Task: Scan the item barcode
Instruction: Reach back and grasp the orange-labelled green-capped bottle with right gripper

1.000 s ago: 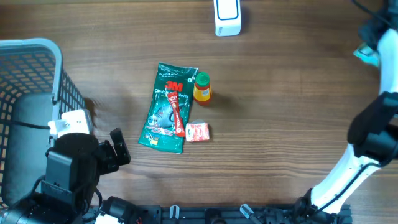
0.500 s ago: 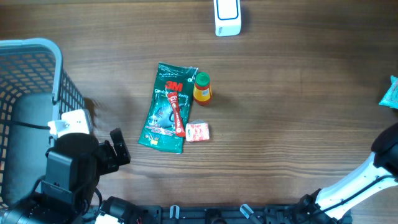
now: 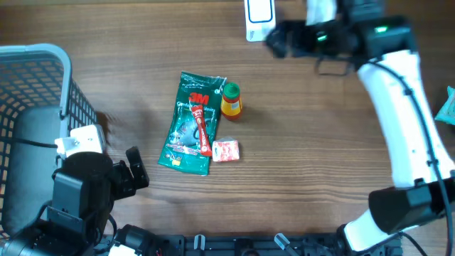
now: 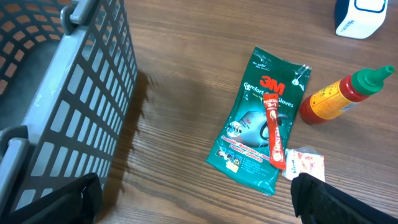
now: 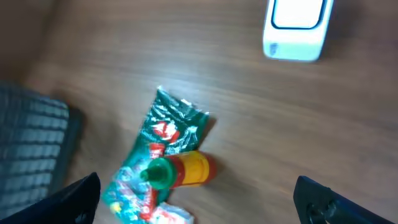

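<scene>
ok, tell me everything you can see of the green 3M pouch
The green 3M pouch is a glossy plastic packet, red 3M logo and white print near the top, a picture lower down. It lies flat on the wooden table, long axis running away from the robot, slightly tilted. A slim red sachet lies along it on top. Seen from overhead, a small bottle sits at its top right corner and a red-and-white packet at its bottom right; contact unclear. Nothing holds it.

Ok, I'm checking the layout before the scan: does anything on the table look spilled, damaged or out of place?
Nothing looks spilled or broken. One oddity: the narrow red stick sachet lies lengthwise on top of the green 3M glove packet, covering part of its print.
</scene>
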Robot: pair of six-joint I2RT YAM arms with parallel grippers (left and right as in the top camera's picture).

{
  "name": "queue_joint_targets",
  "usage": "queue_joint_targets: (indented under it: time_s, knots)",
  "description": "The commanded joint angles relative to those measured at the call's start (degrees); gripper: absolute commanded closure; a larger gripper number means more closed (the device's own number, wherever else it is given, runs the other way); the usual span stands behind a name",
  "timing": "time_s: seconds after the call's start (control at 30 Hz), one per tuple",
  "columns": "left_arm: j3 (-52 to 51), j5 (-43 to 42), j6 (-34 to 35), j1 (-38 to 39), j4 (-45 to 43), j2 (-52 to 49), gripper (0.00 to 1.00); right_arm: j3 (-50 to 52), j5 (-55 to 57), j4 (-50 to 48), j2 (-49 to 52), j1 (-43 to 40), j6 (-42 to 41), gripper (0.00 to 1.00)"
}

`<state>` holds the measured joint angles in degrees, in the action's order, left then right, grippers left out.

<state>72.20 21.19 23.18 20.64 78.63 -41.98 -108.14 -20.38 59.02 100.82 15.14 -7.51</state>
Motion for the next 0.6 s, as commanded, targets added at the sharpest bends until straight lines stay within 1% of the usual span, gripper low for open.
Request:
queue_joint_targets:
  time_s: [0.0,0.07,0.1,0.2,0.33,0.37,0.43,0.57]
  knots:
    - [0.1,0.5,-0.5,0.1,-0.1,0.3,0.0,-0.1,12.0,-2.6,4.3,9.1,4.5,0.0]
    - [0.1,0.5,-0.5,0.1,-0.1,0.3,0.0,-0.1,12.2,-4.4,7.5,13.6,6.5,0.0]
    - [0.1,0.5,-0.5,0.1,-0.1,0.3,0.0,-0.1,14.2,-5.7,10.1,15.6,6.7,0.0]
    - [0.1,0.5,-0.5,0.1,-0.1,0.3,0.0,-0.1,16.1,-6.0,14.7,17.9,6.6,0.0]
    - [0.1,0.5,-0.5,0.1,-0.1,0.3,0.0,-0.1,16.2,-5.7,16.6,19.6,6.0,0.01]
    - [0.1,0.5,-0.5,0.1,-0.1,0.3,0.0,-0.1,16.2,-5.6,17.0,19.8,6.0,0.02]
    - [0.1,0.5,-0.5,0.1,-0.1,0.3,0.0,0.2,16.2,-3.7,17.6,19.9,5.8,0.11]
    - [0.1,0.5,-0.5,0.1,-0.1,0.3,0.0,2.5,16.9,-2.4,18.3,19.9,4.1,0.22]
